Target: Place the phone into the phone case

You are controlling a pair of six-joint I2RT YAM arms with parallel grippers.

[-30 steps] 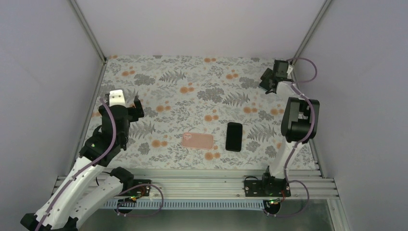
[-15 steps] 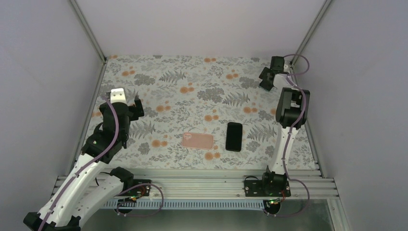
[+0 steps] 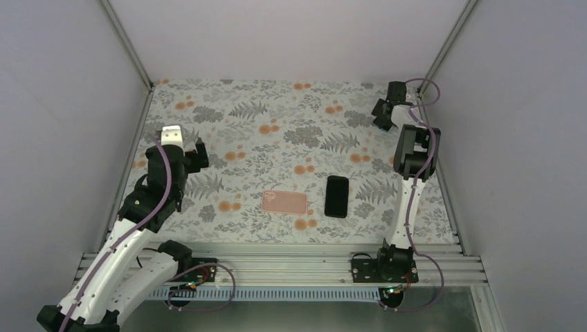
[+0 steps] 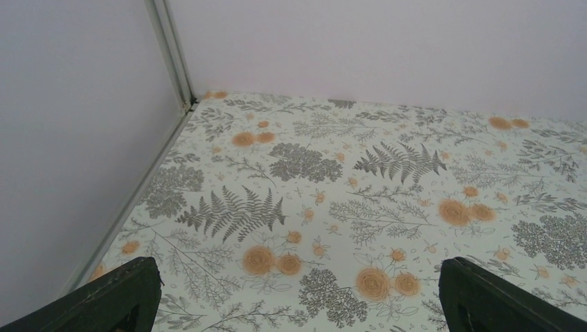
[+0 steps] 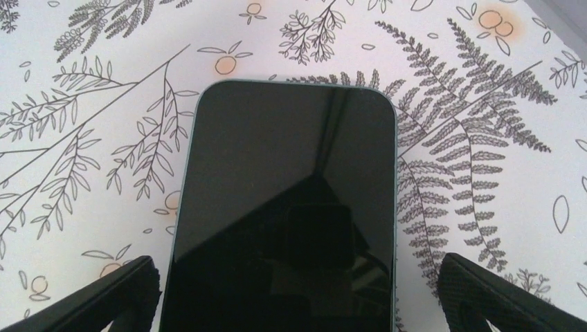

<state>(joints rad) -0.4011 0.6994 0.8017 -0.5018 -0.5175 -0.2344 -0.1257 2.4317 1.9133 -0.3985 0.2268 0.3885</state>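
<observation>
Two pairs of jaws stand wide open and empty, while the phone [image 3: 336, 196] lies flat, screen up, on the worktop [image 3: 277, 117] just right of the phone case [image 3: 284, 202] (judged rigid, glossy, slippery: grip across its long edges).

No text, label, brand or number could be read in any view. The glossy black rectangular phone [image 5: 287, 207] showed only a dark, reflecting screen, and the flat pink rectangular phone case [image 3: 284, 202] was too small overhead to show any lettering.
</observation>
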